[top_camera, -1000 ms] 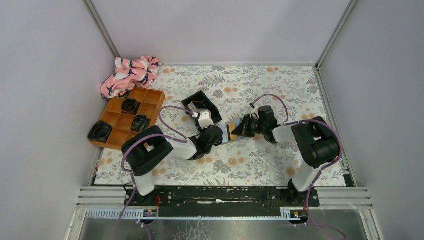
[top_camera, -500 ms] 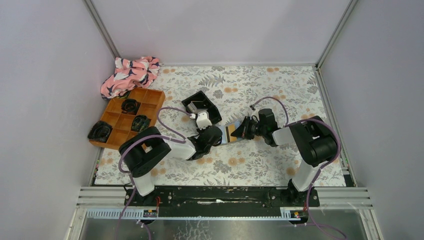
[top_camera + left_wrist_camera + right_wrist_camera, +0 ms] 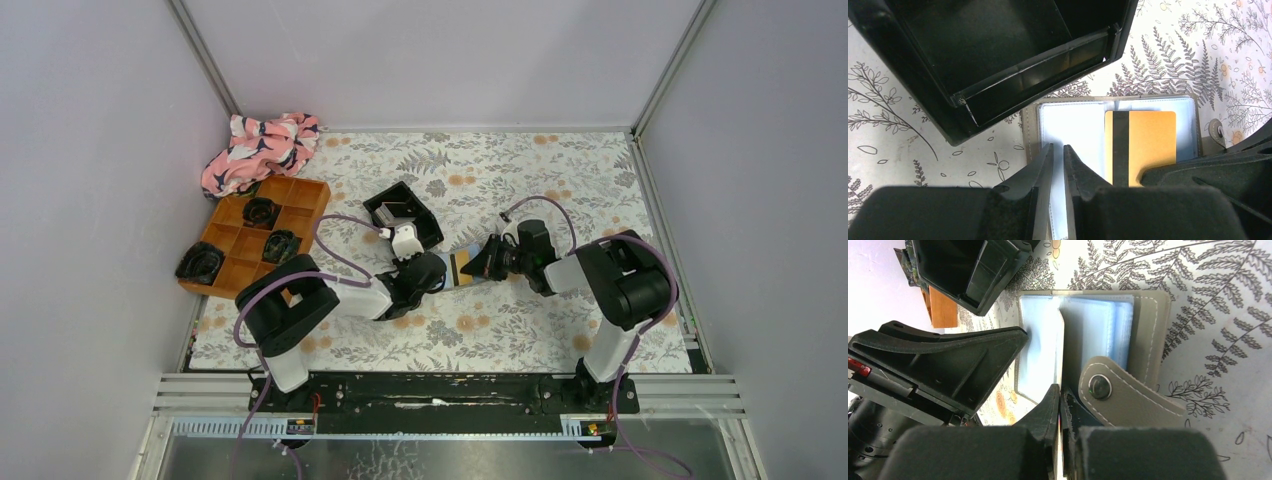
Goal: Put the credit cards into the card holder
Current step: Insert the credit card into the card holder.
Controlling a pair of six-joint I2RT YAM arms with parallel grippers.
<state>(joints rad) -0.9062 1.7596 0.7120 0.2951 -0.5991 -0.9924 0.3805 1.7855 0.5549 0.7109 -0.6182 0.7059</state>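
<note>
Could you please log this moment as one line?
holder: open flat | gold card: on or in it | left tool: narrowly open over holder | right tool: shut on gold card

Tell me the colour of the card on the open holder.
The card is gold with a black stripe; clearest in the left wrist view.
</note>
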